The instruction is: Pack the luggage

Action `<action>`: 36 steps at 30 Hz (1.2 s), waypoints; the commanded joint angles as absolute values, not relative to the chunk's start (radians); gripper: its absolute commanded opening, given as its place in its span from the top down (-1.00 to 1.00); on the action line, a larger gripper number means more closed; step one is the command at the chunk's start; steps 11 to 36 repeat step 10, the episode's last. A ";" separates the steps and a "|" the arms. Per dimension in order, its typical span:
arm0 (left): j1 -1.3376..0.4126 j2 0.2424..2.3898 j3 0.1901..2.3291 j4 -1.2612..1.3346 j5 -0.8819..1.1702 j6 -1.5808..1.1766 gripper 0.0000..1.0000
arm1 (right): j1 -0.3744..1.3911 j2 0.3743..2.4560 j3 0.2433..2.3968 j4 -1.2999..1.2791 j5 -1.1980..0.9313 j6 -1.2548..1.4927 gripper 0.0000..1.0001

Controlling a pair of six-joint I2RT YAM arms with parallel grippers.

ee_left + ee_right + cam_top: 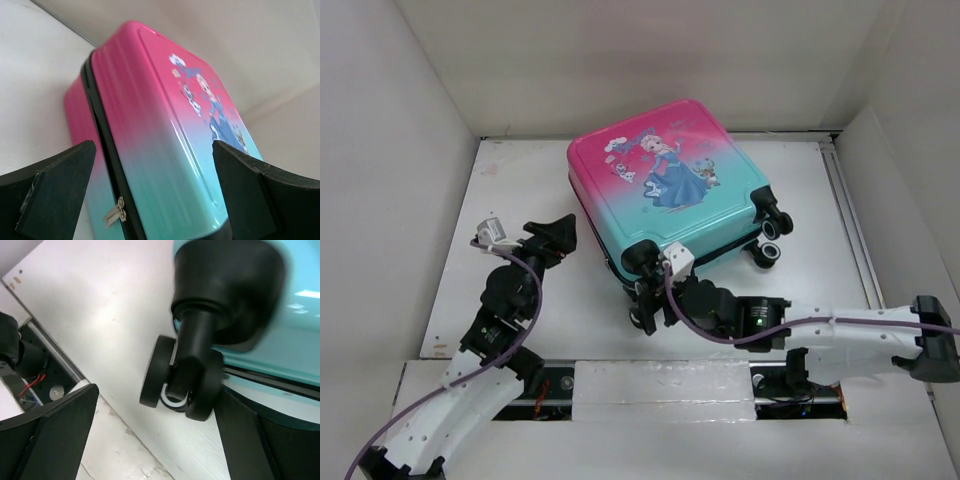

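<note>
Lying flat and shut, print side up, the luggage [665, 185] sits on the table [520, 190], pink end away from the arms and teal end nearer them. At its near teal corner, a caster wheel [180, 385] hangs just off the tabletop. The right gripper [652, 295] is at that corner with its fingers spread wide and the wheel between them, though nothing is clamped. This looks like a way to brace or drag the case. Off the luggage's left side, the left gripper [563, 237] is also wide open and holds nothing. It is aimed at the black seam, probably to work the zip.

The left wrist view shows the small metal zipper pull [116, 212] low on that seam. Only the right wrist view shows the wheel's white hub and the clear gap to the left finger. The top view alone shows both arms around the case.
</note>
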State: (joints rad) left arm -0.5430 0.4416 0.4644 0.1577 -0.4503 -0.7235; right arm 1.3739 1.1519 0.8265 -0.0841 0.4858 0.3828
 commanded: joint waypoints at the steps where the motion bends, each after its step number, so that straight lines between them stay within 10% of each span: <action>1: -0.545 0.422 0.532 0.094 -0.338 -0.709 -1.00 | 1.385 1.033 0.937 -0.081 0.460 0.331 -1.00; 36: -0.545 0.310 0.378 0.112 -0.250 -0.764 -1.00 | 1.385 0.873 0.928 -0.193 0.598 0.348 -1.00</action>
